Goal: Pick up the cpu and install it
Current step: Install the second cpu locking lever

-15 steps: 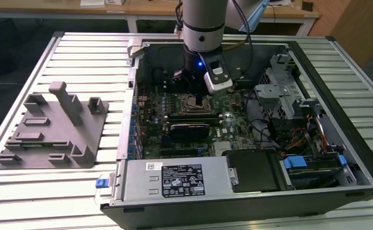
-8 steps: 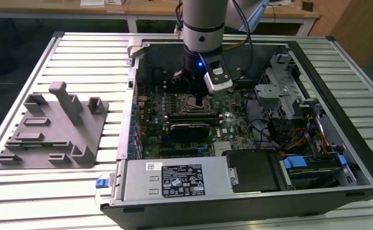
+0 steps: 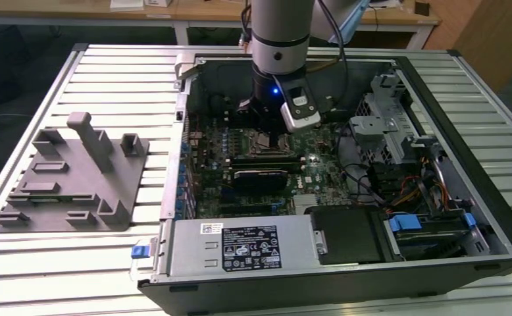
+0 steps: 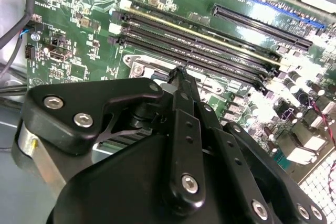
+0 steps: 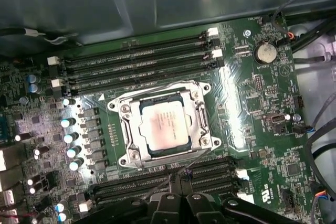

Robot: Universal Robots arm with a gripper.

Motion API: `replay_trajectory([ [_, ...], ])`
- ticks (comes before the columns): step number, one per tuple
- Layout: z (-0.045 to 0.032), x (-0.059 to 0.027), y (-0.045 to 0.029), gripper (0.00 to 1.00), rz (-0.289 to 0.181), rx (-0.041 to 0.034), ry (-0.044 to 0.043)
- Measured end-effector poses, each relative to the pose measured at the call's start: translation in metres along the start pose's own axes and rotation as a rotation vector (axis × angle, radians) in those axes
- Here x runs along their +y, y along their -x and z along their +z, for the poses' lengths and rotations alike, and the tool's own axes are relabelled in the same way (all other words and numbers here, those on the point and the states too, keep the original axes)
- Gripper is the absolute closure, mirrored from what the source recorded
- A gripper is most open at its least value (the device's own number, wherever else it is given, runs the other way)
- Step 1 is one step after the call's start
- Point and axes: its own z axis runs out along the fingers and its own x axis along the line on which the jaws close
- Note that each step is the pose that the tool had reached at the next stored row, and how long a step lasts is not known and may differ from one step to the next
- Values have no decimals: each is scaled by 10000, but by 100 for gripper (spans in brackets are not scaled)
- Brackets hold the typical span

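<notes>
CPU (image 5: 163, 125), just one, sits in the motherboard socket (image 5: 127, 109); the single gripper (image 5: 181, 178) hovers at its 6 o'clock, fingers pinched together, empty.

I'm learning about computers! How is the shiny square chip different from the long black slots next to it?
The cpu is a square with a pale metal top; the memory slots are long, thin and black. The cpu lies inside a silver metal frame; the slots sit bare in rows on both sides of it. Both are on the green motherboard, below the pincer.
</notes>
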Motion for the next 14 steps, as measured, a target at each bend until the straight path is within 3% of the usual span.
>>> replay_trajectory([
  [7, 41, -53, 7, 89, -118, 4, 7],
  [14, 88, -61, -15, 89, -942, 17, 59],
])
